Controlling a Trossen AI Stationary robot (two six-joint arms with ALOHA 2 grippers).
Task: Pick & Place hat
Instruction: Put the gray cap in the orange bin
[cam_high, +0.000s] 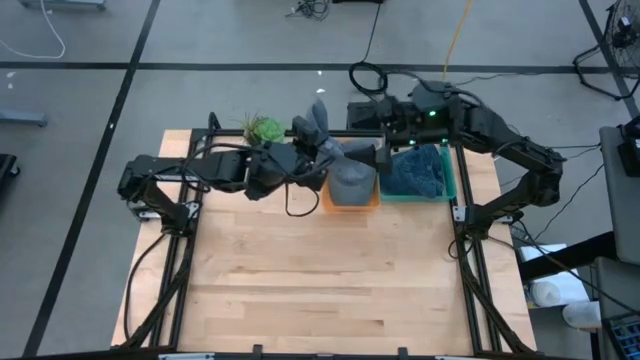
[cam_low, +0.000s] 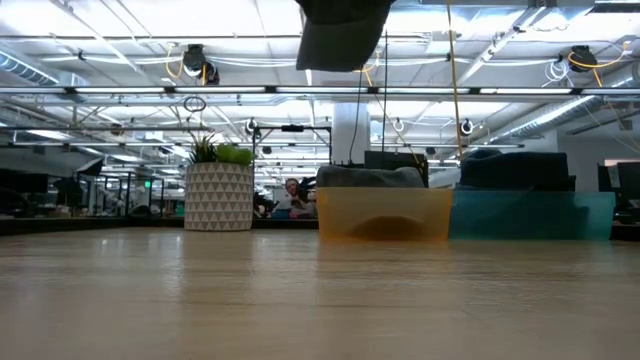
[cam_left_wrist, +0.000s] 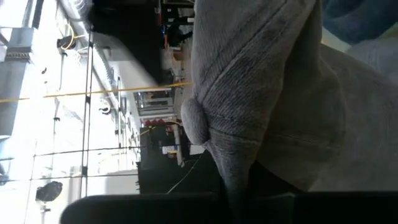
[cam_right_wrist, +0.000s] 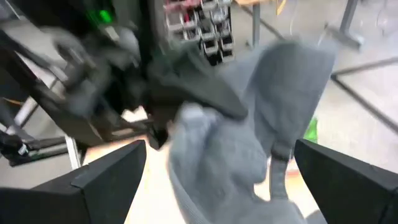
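Note:
A grey cap (cam_high: 330, 135) is held up in the air by my left gripper (cam_high: 306, 160), above the table's far middle; in the low view it hangs at the picture's top (cam_low: 340, 35). In the left wrist view the cap's crown and top button (cam_left_wrist: 194, 121) take up the middle and right of the picture. My right gripper (cam_high: 382, 155) stands just right of the cap, fingers open and apart from it, its wrist view looking at the cap (cam_right_wrist: 249, 124). Below sits an orange bin (cam_high: 350, 195) with another grey hat (cam_high: 350, 180) lying inside. My left gripper (cam_left_wrist: 236, 199) is shut on the cap's crown, on a fold of grey cloth (cam_left_wrist: 239, 171) just below the top button. It comes in level from the table's left. The cap is lifted clear, hanging over the orange bin's far-left side. The dark fingers hide the exact place of contact.
A teal bin (cam_high: 418, 172) with blue hats stands right of the orange bin (cam_low: 385, 215). A potted plant (cam_high: 262, 128) stands at the far edge, left of the cap. Bare wooden table (cam_high: 320, 280) lies toward the near edge. People sit in the room beyond (cam_low: 292, 195).

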